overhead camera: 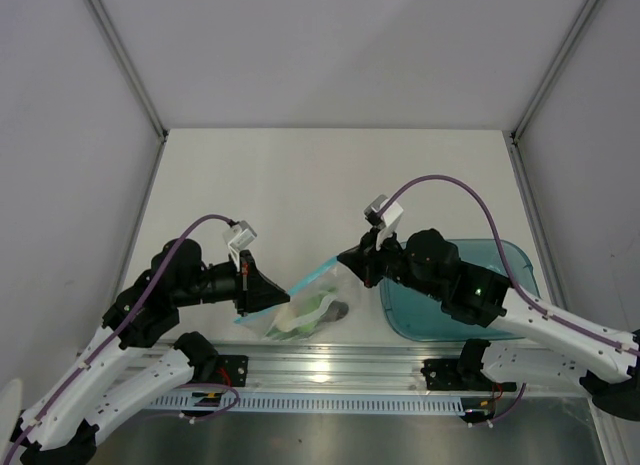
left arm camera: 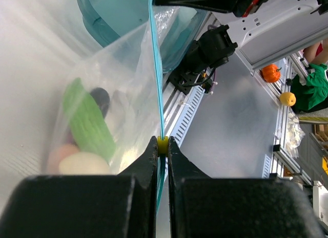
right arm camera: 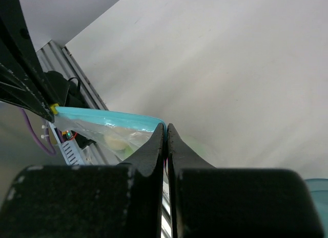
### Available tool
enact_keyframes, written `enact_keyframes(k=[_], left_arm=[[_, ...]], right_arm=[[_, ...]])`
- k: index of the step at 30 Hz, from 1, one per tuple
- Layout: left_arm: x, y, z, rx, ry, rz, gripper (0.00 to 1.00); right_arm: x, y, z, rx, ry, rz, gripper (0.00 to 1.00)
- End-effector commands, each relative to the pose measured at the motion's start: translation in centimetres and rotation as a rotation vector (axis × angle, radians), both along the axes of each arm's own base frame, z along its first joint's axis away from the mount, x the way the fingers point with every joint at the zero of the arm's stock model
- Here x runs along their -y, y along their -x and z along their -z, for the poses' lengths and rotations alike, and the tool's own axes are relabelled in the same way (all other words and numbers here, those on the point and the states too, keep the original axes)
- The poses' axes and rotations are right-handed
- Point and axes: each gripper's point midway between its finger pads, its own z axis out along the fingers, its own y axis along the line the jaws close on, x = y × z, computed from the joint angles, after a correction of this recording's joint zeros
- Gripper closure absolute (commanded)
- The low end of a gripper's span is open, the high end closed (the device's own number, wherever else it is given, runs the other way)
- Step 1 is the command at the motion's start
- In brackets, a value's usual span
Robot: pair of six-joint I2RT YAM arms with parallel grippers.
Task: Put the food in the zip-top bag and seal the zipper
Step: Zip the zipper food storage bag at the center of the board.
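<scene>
so the zip-top bag [overhead camera: 310,305] sits between the two arms, close to the near edge of the counter [overhead camera: 300,185] and just left of the teal tray [overhead camera: 500,275]. all the food i can spot in the work area is inside it. from the left wrist view you can see the light green cucumber [left arm camera: 87,120] lying slanted through the plastic. the cream egg [left arm camera: 84,164] is at its lower end, the pink egg [left arm camera: 59,153] is right beside that, and there's a dark piece [left arm camera: 100,97] behind the cucumber's upper half. i honestly can't tell if the dark one is the eggplant or the pepper.

the left claw [left arm camera: 162,143] is pinched tight on the zipper [left arm camera: 156,69], right where a small yellow piece [left arm camera: 162,144] sits on the strip. the right claw [right arm camera: 166,128] is clamped on the other end of the same blue strip, fingers pressed together with only the strip between them. so the zipper runs pulled straight from one claw to the other, slanting up toward the far right in the overhead view, with the bag's body hanging below it toward the near side.

whether the bottom of the bag touches the counter, i can't say. i also can't tell if the zipper is fully pressed shut along its length. in the left wrist view it looks like one thin line.
</scene>
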Motion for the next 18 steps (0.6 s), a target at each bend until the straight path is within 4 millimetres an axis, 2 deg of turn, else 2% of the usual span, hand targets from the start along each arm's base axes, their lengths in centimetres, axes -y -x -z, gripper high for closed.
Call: enact_keyframes(k=[1, 11, 18], left_arm=[[-0.1, 1.0, -0.9, 0.01, 0.013, 0.044, 1.0], [0.0, 0.9, -1.0, 0.006, 0.014, 0.042, 0.99], [-0.1, 1.0, -1.3, 0.015, 0.017, 0.045, 0.99]], right_arm=[[3.0, -2.6, 0.1, 0.024, 0.018, 0.157, 1.0], [5.1, -3.5, 2.2, -0.013, 0.021, 0.233, 1.0], [7.7, -4.7, 3.2, -0.044, 0.017, 0.326, 1.0]])
